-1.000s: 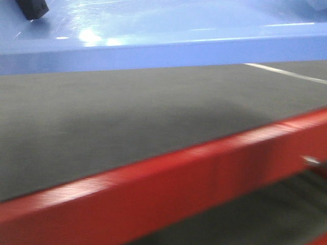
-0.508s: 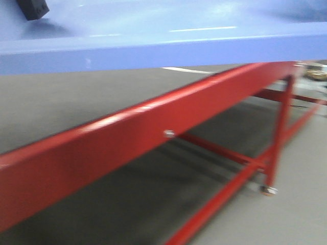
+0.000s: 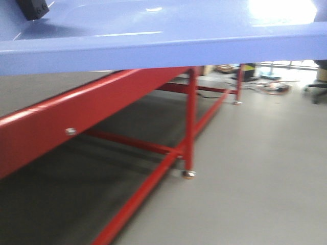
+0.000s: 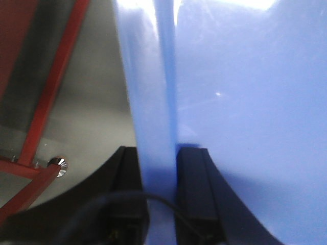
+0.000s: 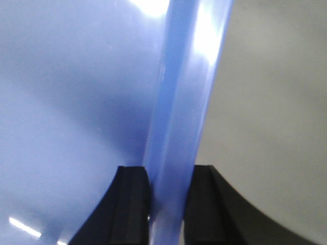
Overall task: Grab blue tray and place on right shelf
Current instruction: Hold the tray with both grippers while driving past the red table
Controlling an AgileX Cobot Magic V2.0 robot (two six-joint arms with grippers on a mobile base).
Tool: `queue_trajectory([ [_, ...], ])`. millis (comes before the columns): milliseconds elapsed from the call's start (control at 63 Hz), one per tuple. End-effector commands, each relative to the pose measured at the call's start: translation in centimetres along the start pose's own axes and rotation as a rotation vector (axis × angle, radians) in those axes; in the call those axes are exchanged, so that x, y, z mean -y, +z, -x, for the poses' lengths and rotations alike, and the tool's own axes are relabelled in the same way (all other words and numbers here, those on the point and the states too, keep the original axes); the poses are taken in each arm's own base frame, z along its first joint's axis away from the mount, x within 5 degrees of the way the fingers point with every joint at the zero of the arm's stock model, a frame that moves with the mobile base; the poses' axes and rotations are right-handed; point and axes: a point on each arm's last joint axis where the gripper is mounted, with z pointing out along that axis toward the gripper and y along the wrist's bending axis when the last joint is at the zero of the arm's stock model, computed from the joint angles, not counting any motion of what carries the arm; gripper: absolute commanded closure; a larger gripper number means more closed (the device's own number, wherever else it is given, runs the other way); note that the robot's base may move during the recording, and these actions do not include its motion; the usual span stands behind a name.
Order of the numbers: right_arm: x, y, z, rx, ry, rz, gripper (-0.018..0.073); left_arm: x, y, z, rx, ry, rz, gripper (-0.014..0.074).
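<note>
Grey floor (image 3: 255, 178) and red-framed table (image 3: 76, 112) below. Blue tray (image 3: 163, 51): carried in the air, left hand (image 4: 159, 153) and right hand (image 5: 167, 173) each clamped on its rim. Step, we judge: transport. Next: locate right shelf, unseen, and set tray level.

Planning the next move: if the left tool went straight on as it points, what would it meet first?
The tray: its rim is clamped in the left tool and runs straight ahead along that line. Depth beyond is unclear.
</note>
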Motion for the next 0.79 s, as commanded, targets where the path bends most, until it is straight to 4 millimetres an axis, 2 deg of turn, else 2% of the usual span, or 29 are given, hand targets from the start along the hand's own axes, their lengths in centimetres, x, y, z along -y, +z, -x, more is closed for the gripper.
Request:
queue_trajectory([
  [0,-0.25,-1.87,1.01,0.144,-0.014,0.070,0.0505,0.05,-1.24,-1.12,-0.071,0.051,0.009,0.0645],
  [778,-0.25,-1.87,1.01,0.144,-0.014,0.070,0.0505,0.05,-1.24,-1.12,-0.071,0.051,0.009,0.0645],
])
